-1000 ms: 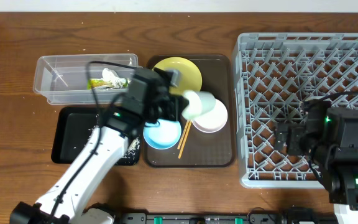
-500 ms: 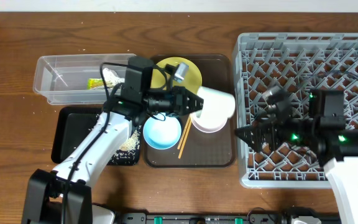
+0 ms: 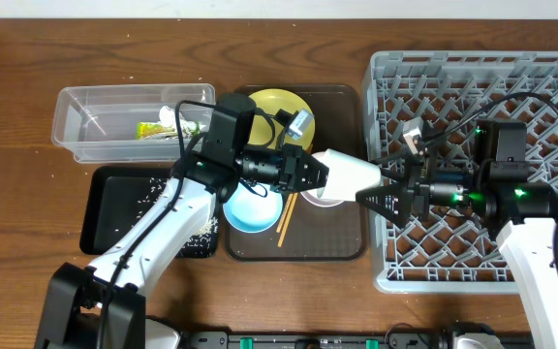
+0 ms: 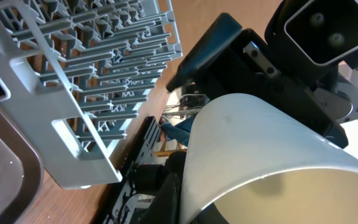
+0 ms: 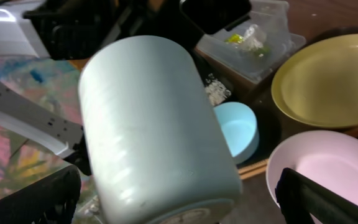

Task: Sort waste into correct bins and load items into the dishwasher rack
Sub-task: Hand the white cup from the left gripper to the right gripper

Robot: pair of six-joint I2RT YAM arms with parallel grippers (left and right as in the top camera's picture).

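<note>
My left gripper (image 3: 316, 174) is shut on the small white cup (image 3: 349, 175) and holds it on its side in the air, between the brown tray and the grey dishwasher rack (image 3: 473, 87). The cup fills the left wrist view (image 4: 260, 149) and the right wrist view (image 5: 154, 124). My right gripper (image 3: 376, 189) is open, with one finger on each side of the cup's base. The yellow plate (image 3: 274, 107), light blue bowl (image 3: 252, 208), white bowl (image 5: 328, 174) and chopsticks (image 3: 286, 215) lie on the brown tray.
The brown tray (image 3: 342, 247) sits left of the rack. The clear tub (image 3: 95, 121) at the back left holds the green-and-yellow wrapper (image 3: 158, 128). The black tray (image 3: 124, 208) in front of it holds loose rice (image 3: 201, 228).
My left arm has carried the cup to the right, toward the rack. My right arm has reached left out of the rack, and its open fingers now flank the cup's base.
</note>
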